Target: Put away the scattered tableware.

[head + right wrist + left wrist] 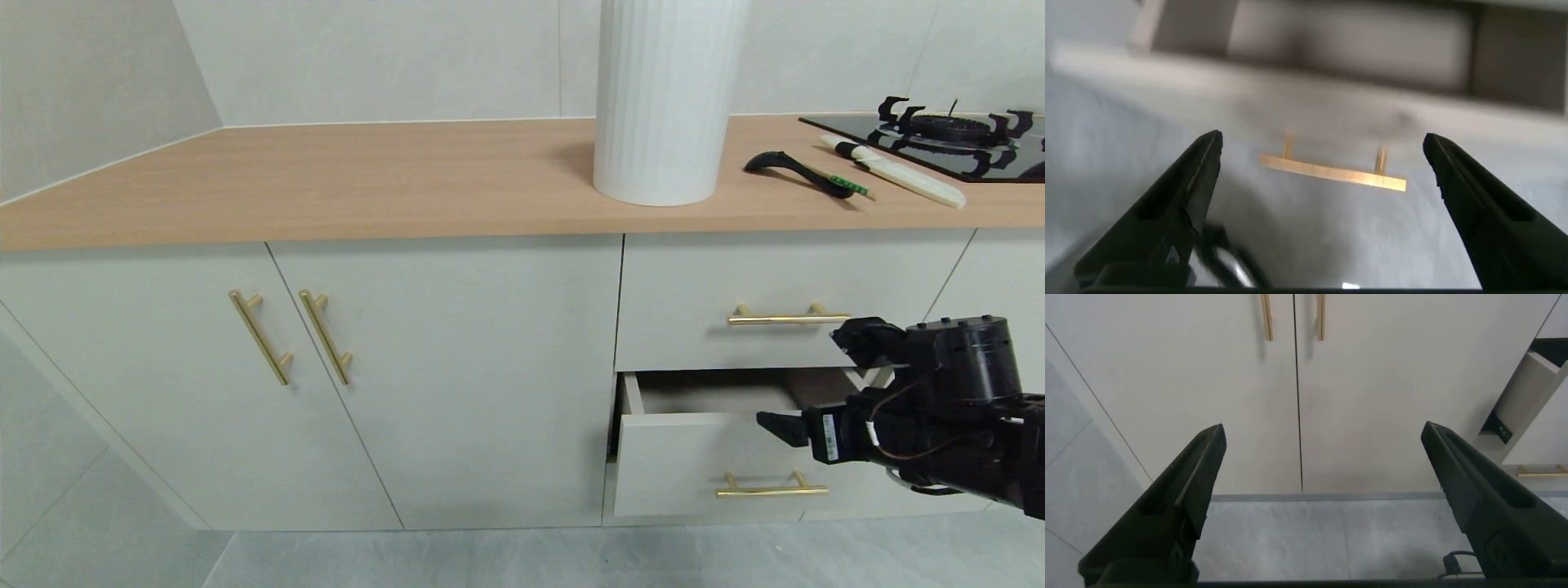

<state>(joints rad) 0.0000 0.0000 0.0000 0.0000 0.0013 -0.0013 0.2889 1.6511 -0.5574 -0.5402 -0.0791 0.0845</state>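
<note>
On the wooden counter (367, 180) lie a black ladle (790, 168), a green-handled utensil (851, 186) and a white knife (902, 178), all to the right of a tall white ribbed cylinder (661, 98). Below them the lower drawer (694, 457) stands partly pulled out, its inside (1355, 41) bare where it shows. My right gripper (816, 384) hovers open just in front of that drawer, above its gold handle (1331, 171), holding nothing. My left gripper (1321, 433) is open too, low down and facing the cabinet doors (1298, 392) near the floor.
A black gas hob (955, 139) sits at the counter's far right. The upper drawer (735, 286) with its gold handle (788, 317) is closed. Two cabinet doors with gold handles (290, 335) are closed on the left. Grey tiled floor (490, 563) lies below.
</note>
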